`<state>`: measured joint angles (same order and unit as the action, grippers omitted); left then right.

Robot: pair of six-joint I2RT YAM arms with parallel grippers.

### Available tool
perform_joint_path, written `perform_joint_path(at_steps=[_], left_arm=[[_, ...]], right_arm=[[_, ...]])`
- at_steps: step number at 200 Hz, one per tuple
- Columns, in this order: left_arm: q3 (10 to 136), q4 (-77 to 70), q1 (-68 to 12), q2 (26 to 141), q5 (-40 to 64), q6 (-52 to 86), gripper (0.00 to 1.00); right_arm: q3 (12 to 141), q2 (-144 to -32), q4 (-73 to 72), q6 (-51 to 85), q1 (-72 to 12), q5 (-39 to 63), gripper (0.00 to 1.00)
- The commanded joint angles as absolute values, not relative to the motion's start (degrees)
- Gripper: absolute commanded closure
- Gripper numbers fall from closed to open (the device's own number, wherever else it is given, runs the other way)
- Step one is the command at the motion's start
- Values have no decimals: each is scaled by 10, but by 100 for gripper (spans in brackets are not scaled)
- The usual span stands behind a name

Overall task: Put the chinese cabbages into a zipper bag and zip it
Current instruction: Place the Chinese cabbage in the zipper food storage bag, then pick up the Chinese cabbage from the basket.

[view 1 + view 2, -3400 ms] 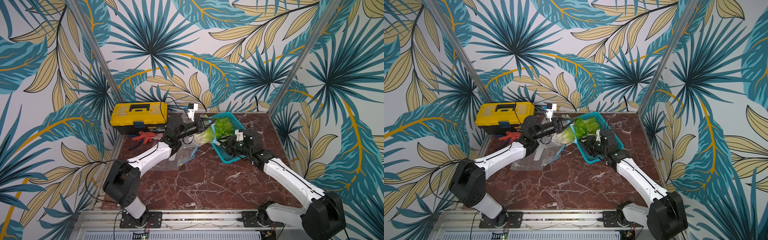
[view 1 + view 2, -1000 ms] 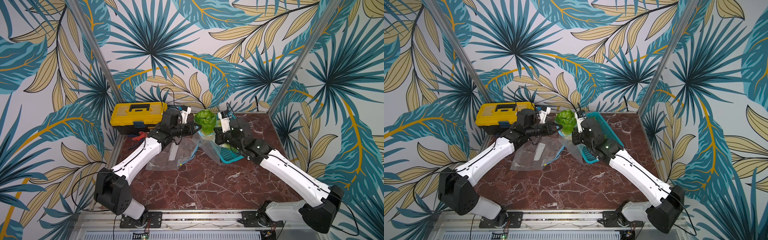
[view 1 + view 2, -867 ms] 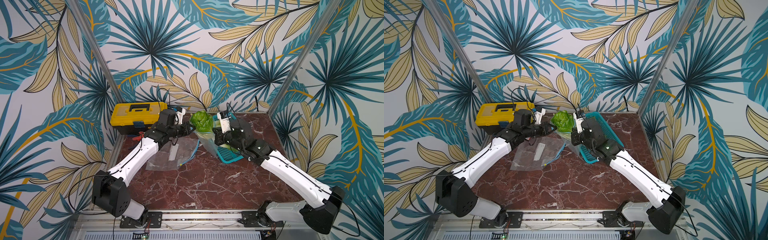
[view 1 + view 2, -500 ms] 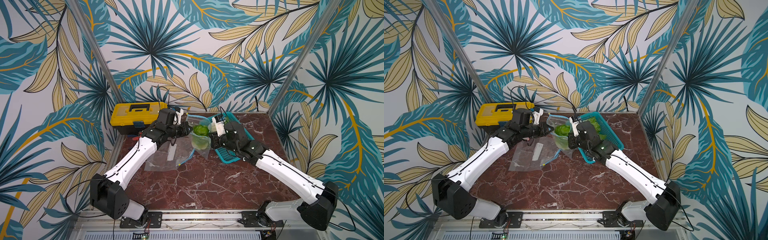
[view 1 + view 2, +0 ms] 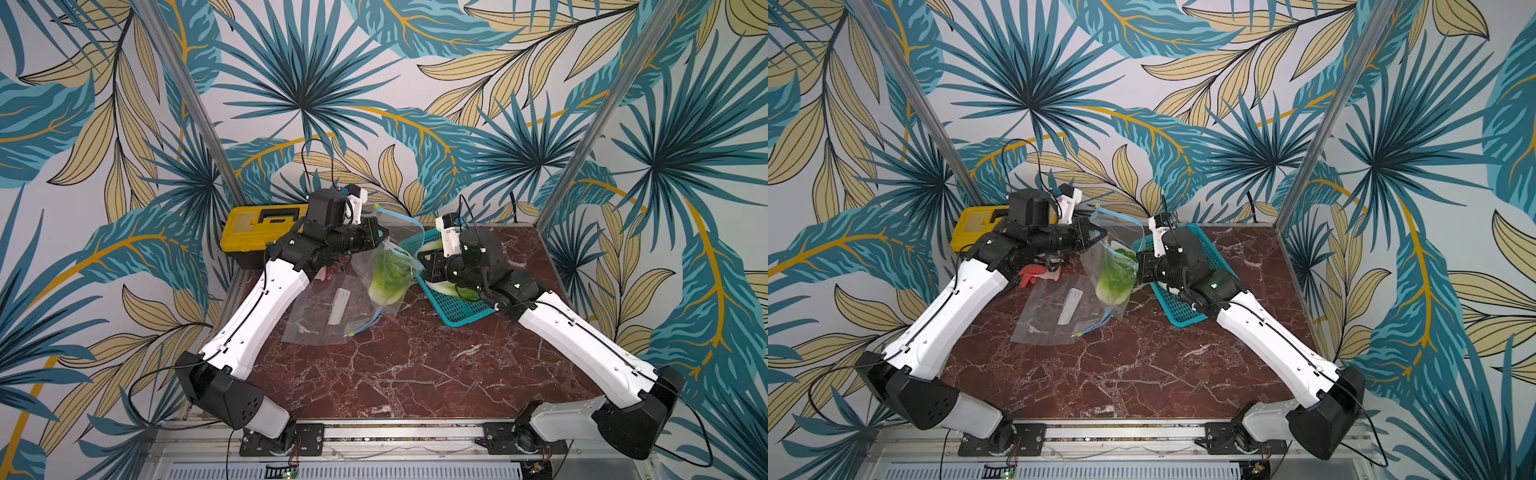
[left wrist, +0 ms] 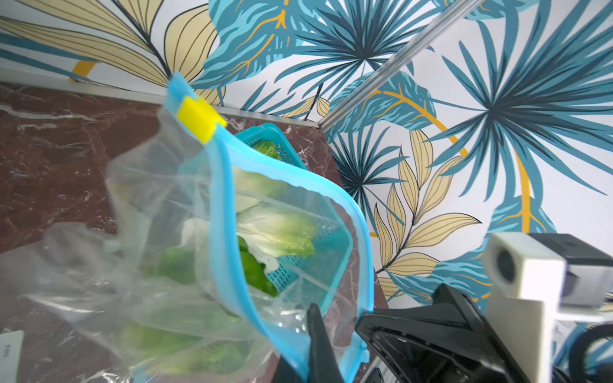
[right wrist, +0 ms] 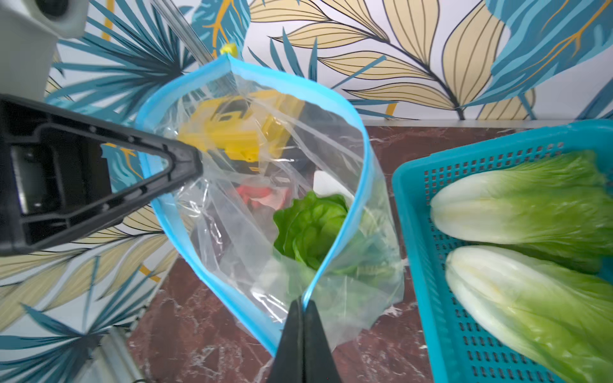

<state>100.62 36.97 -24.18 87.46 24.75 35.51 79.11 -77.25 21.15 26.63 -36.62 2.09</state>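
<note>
One chinese cabbage [image 5: 388, 277] now sits base-down deep inside the zipper bag [image 7: 364, 159]; a second ago it was up at the mouth. The left gripper [image 7: 196, 162] and right gripper [image 7: 302, 303], each pressed together, pinch opposite rims, holding the mouth open. Two cabbages [image 7: 524, 199] wait in the basket [image 7: 408, 205] at the bag's 3 o'clock, so one is loaded and two remain.

Marble table [image 5: 395, 374] bears toolbox [image 5: 257, 224], flat bag [image 5: 320, 328], basket [image 5: 457, 311].

Teal-and-gold palm-leaf wallpaper [image 5: 374, 62] on 3 walls [image 5: 1433, 124]; 2 aluminium corner posts [image 5: 190, 95]; red-brown marble tabletop [image 5: 395, 365]; bright, even light.
</note>
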Motion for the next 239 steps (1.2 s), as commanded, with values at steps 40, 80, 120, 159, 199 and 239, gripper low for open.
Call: perform_joint_path(at_steps=[40,80,120,159,199,239], left_arm=[[1035,492,-221,886,250,323,100],[962,495,-222,931,226,304,100],[977,495,-239,989,267,288,100],[982,494,-248,1006,294,278,100],[1025,495,-251,1015,322,279,100],[1041,495,-258,1004,330,283,100]], right_arm=[[734,-790,223,467,-292,199,71],[724,-765,371,477,-158,117,17],[702,-854,362,613,-153,7,1],[718,-918,355,749,-160,-70,1],[719,-968,341,866,-162,-110,1],[735,-1052,294,936,-161,-102,1]])
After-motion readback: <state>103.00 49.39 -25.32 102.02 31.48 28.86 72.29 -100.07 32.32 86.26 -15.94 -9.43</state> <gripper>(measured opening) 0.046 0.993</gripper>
